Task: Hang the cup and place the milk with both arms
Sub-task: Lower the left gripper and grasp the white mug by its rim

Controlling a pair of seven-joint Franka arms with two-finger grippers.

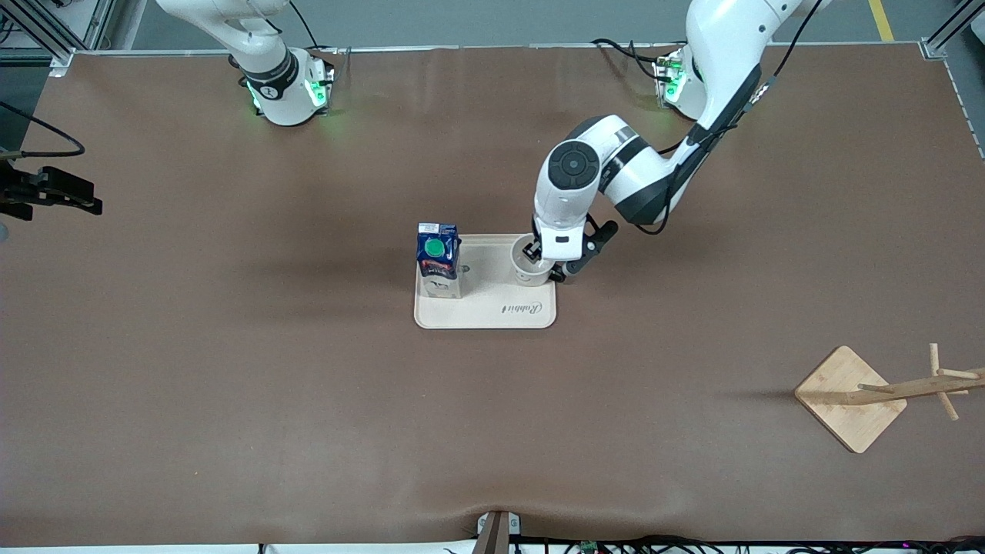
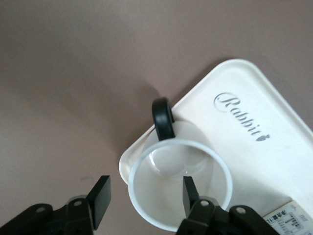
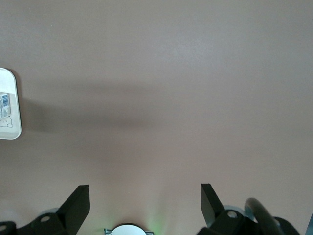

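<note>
The cup stands upright on the beige tray, at the corner toward the left arm's end. Its black handle points away from the gripper. My left gripper is down on the cup and open. One of its fingers is inside the cup and the other is outside, a small gap off the wall. The milk stands upright at the tray's other end. My right gripper waits open with nothing in it over bare table close to its own base; the front view shows it at the left edge.
A wooden mug rack on a square base stands toward the left arm's end, nearer the front camera. The tray bears printed script.
</note>
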